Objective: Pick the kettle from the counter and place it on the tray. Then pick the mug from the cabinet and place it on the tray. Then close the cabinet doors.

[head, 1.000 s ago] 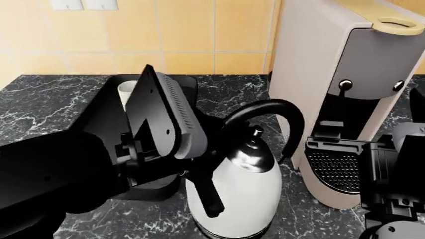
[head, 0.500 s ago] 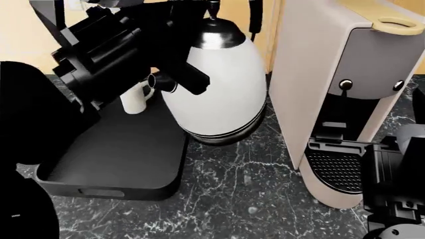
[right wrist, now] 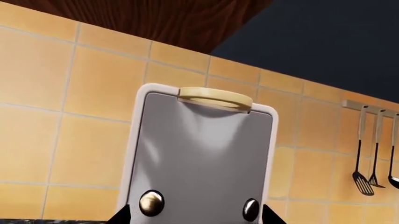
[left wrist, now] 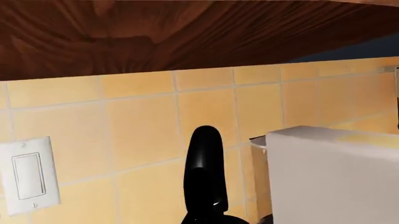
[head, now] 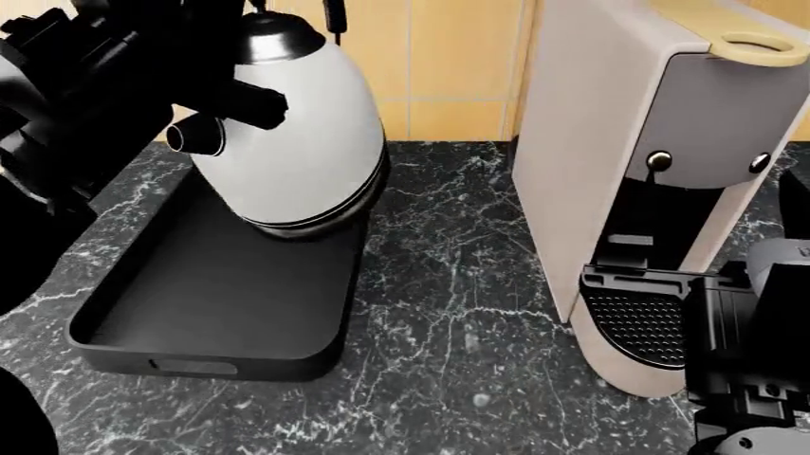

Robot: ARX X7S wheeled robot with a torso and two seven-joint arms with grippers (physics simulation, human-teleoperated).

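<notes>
The kettle (head: pixel 298 133) hangs tilted above the tray's (head: pixel 203 351) far end, beside the left gripper (head: pixel 190 85), which clasps its handle. Whether the right gripper (head: pixel 746 379), near the coffee machine (head: pixel 658 190), is closed cannot be told.

A white body, a black lid and a black base band are seen on the kettle (head: pixel 303 133), and the tray (head: pixel 215 284) below it is plain black, set on the dark grey-black counter (head: pixel 456 341) veined in white. The coffee machine (head: pixel 658 180) is coloured beige with a grey front panel, a pale yellow top ring and 2 metallic buttons. The wall tiles (left wrist: pixel 137 126) are rendered in orange-yellow with lighter grout lines, a white switch plate (left wrist: pixel 28 175) is fixed on them, and dark reddish-brown wood grain is shown on the cabinet underside (left wrist: pixel 187 32).
</notes>
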